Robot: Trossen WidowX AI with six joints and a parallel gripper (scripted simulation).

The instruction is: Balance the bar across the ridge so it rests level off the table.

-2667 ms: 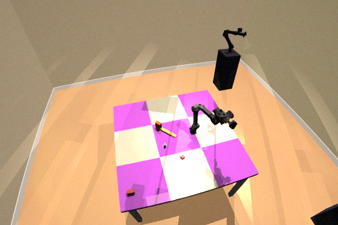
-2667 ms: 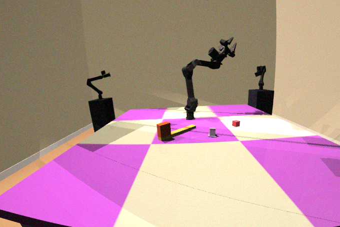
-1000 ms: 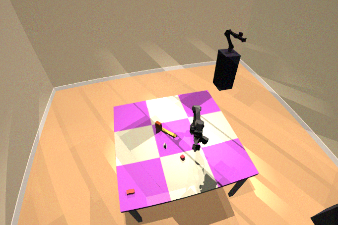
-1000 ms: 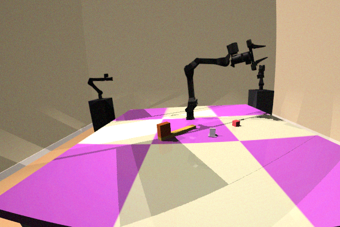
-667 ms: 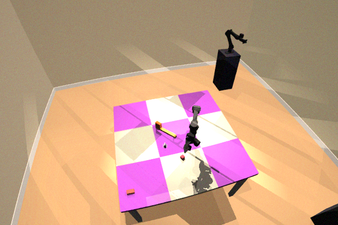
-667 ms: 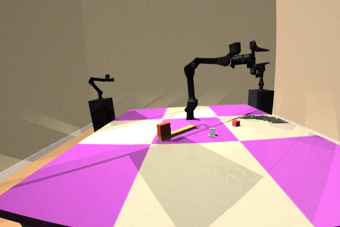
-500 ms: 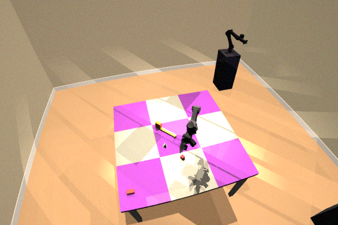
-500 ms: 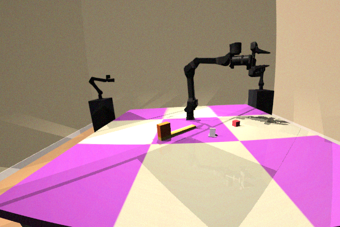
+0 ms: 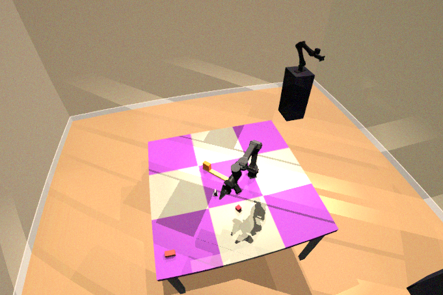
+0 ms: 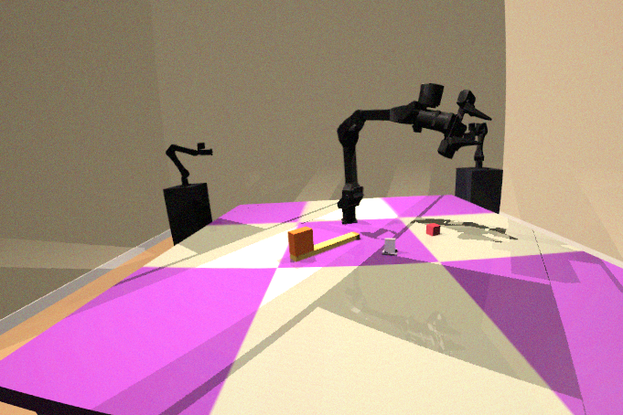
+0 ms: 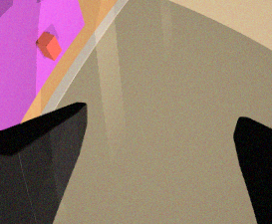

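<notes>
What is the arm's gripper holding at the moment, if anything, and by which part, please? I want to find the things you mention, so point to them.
Nothing: the gripper (image 10: 473, 128) (image 11: 163, 119) is open, with only background between its fingers.

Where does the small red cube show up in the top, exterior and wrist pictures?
Top: red cube right of and below centre.
Exterior: right of centre, just above mid-height.
Wrist: not in view; the block there is orange-red.
Landmark shared by all three: the purple-and-cream table.
</notes>
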